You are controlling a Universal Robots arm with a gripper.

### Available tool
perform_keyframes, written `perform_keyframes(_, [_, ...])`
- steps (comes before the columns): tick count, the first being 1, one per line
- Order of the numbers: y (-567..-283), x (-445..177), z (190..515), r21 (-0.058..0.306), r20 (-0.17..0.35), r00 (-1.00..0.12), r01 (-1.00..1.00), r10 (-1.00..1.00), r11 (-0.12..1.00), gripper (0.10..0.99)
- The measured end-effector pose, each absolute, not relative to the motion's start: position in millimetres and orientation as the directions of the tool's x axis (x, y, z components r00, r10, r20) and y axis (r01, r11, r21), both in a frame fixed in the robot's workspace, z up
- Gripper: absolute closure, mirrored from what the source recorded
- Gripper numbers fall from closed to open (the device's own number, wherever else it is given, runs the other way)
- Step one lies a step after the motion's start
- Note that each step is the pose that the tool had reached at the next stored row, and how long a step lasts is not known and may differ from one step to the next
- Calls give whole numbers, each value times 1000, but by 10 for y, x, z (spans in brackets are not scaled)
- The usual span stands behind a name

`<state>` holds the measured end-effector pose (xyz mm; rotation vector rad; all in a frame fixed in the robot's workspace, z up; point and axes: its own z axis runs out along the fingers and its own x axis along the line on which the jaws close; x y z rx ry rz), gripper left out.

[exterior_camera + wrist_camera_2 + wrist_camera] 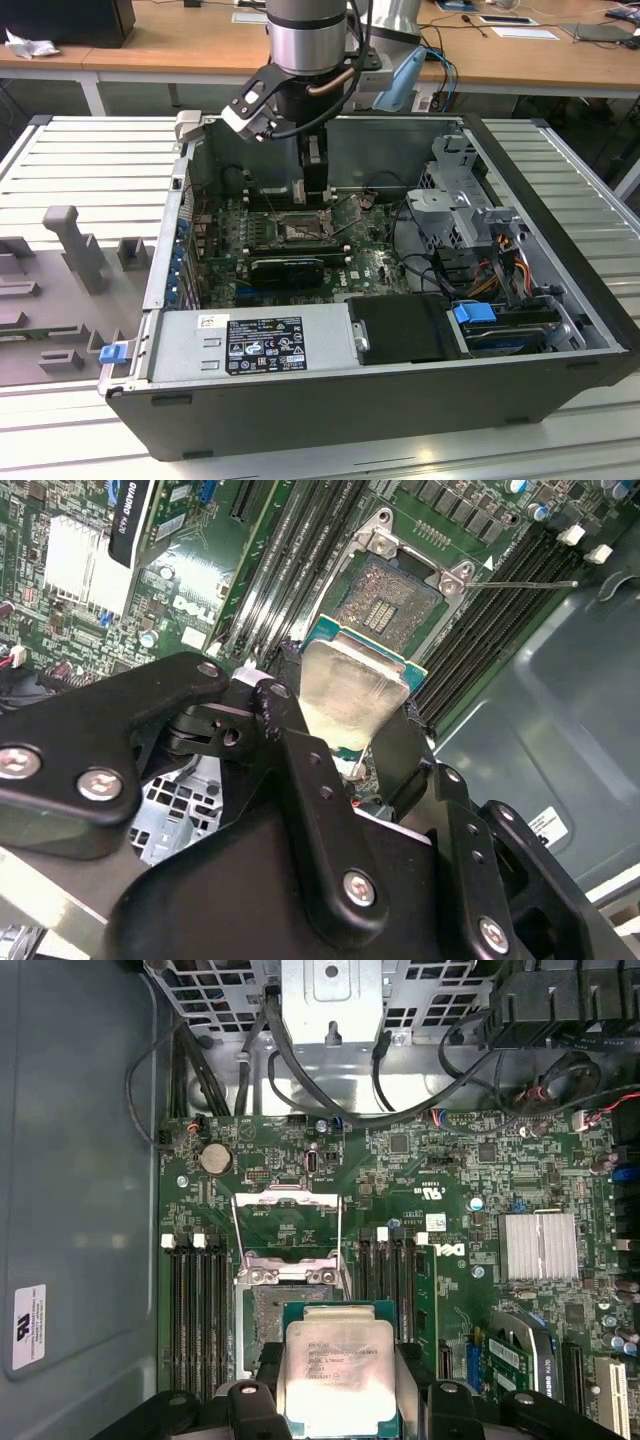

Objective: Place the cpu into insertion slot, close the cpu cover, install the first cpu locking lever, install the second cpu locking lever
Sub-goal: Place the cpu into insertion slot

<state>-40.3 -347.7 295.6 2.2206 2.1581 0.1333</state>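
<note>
Black gripper [345, 730] pinching silver square cpu [350, 690] over tan-gold insertion slot [388, 595]; dark computer case [400, 410] on slatted grey table [90, 150], wooden desks [180, 40] behind.

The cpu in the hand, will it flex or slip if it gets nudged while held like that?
Probably stiff: the cpu is a flat chip with a metal top. Its smooth, shiny lid could slip, since the hand seems to grip just two opposite edges. Likely light, being so thin.

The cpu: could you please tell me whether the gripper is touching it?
Touching. In the second wrist view the fingers of the gripper clamp opposite edges of the cpu, no gap.
</note>
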Motion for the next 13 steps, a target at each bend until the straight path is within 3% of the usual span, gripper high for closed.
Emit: perform_keyframes(13, [-3467,-413,2759,90,32,27,995,999,-30,561])
